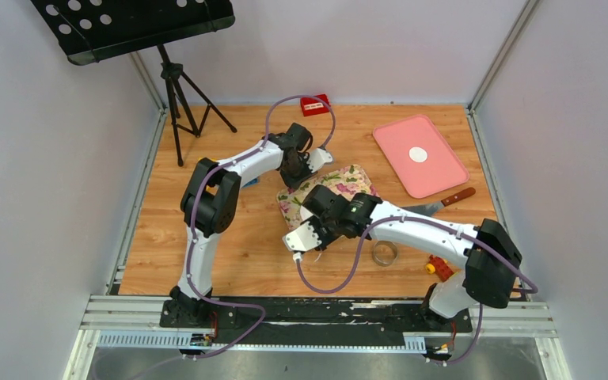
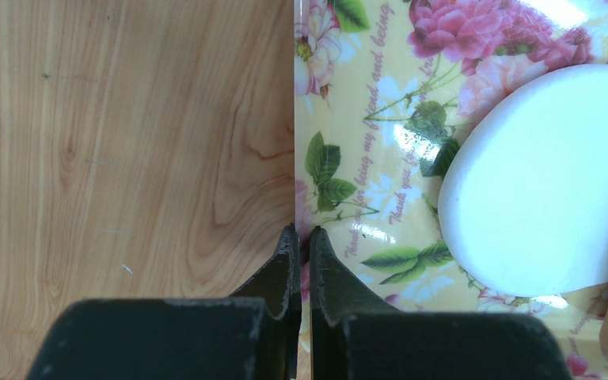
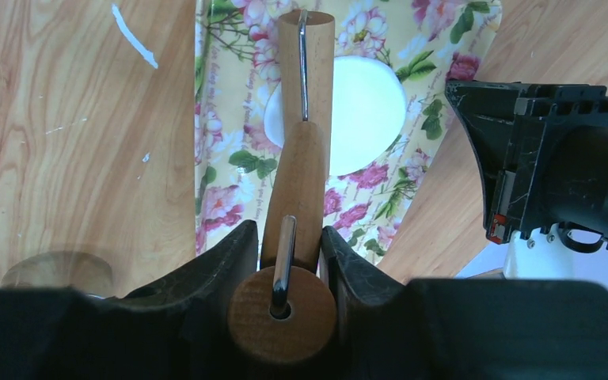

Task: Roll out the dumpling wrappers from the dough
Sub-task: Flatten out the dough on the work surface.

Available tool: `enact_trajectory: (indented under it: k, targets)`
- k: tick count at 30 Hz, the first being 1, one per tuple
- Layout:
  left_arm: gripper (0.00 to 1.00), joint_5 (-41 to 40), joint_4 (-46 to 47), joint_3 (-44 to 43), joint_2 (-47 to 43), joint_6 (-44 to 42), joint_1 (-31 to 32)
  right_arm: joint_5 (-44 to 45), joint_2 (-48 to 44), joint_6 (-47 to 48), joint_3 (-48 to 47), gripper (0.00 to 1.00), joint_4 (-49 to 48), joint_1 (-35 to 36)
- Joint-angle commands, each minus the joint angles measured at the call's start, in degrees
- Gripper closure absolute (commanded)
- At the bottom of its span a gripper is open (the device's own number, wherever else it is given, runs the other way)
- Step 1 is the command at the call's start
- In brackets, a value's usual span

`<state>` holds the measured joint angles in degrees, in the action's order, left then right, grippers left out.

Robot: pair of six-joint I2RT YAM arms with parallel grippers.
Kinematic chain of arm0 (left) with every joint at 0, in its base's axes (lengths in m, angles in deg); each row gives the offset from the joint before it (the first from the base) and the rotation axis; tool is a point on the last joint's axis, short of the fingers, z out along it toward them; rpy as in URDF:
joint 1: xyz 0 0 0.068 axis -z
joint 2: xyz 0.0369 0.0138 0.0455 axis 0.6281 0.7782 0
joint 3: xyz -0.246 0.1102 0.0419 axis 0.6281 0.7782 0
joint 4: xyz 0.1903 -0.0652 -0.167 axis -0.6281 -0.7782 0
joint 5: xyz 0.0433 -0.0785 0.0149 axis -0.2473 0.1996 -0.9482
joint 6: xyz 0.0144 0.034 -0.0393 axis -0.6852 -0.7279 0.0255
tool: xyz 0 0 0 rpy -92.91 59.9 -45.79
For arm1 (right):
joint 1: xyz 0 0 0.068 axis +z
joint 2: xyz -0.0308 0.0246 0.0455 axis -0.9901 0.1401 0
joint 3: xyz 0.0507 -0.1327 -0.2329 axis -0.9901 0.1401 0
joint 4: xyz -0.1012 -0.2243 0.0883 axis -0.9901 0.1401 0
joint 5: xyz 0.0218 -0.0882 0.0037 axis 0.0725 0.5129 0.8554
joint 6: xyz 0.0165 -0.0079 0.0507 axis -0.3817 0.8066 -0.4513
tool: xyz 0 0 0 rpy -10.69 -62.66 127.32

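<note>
Dough (image 3: 368, 111) under rolling pin (image 3: 301, 166) | right gripper (image 3: 289, 241) clamps it | left gripper (image 2: 302, 235) closed

Mat (image 2: 364, 119): yellow, pink roses, green leaves, brown script. Dough (image 2: 546, 182): matte white. Rolling pin (image 3: 301, 166): pale tan wood. Tray (image 1: 443, 178) at your two o'clock: plain pink. Dumpling wrapper (image 1: 418, 154) on it: white. Table (image 2: 127, 158): orange-brown wood grain. Music stand (image 1: 134, 24) at eleven o'clock: black.
</note>
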<state>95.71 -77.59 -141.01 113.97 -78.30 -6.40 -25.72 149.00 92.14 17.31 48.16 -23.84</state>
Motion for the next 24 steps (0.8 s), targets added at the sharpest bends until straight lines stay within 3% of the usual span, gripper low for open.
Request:
enact_trajectory:
  k: [1,15,24]
  targets:
    - [1.0,-0.11,-1.46,0.65,-1.01,-1.36,1.04,0.18,-2.26,0.93,3.08,1.0,5.6,1.24]
    - [1.0,-0.4,-1.8,0.45,-1.01,-1.35,1.23,0.73,-3.19,-2.42,4.82,1.0,12.91,2.45]
    - [1.0,-0.14,-1.81,0.54,-0.89,-1.44,1.33,3.02,-3.69,-6.07,-12.31,1.0,5.91,-1.14]
